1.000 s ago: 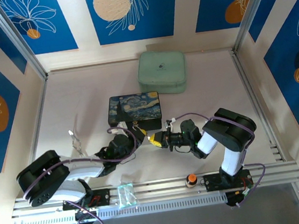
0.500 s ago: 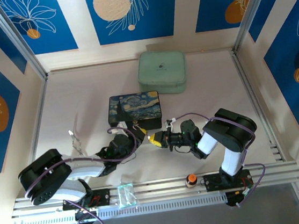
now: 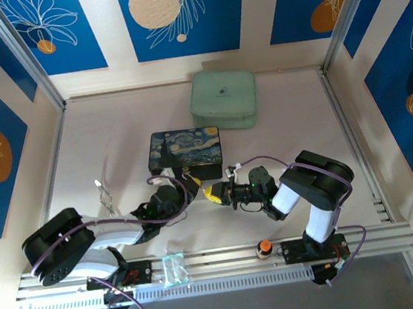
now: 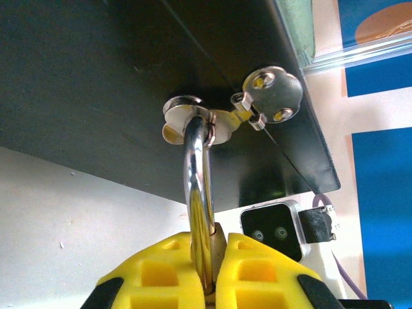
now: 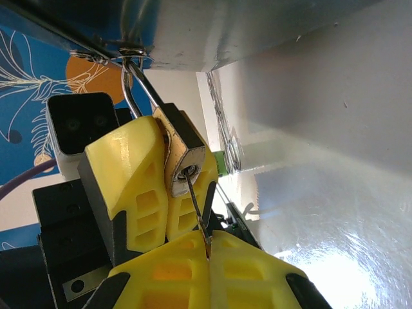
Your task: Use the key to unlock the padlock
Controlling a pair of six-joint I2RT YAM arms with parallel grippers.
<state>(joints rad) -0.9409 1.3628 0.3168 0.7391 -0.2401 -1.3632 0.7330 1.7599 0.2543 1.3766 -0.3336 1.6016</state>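
1. Left wrist view: the left gripper (image 4: 207, 254) is seen squeezed practically shut on the padlock (image 4: 198, 180). The silver shackle is pinched in it and runs up through a ring by the hasp (image 4: 269, 96) on the black front wall of the box (image 4: 96, 71). So the lock is hung off the box, not laid on the tabletop (image 3: 100, 137). It's probably light, rigid metal, and that polished shackle looks slippery. It's expected to swing on the ring if let go.

2. Right wrist view: the right gripper (image 5: 209, 248) is clamped fully together on the key (image 5: 195, 201). The thin blade is nipped right at the tips, and the far end looks seated in the keyhole at the bottom of the brass body. The body is sandwiched from both sides by the left gripper, which is likely the best place to hold it: flat faces, so twisting can be resisted. The key is judged stiff but skinny, so it could easily be bent or slid through the pads. A turn is better made straight along its axis, with no sideways pull.

3. Top view: both grippers are bunched at the box's near wall, around the tabletop's middle, with lock and key between them, too tiny to be made out well. A green case (image 3: 223, 100) is parked near the far edge, well apart.
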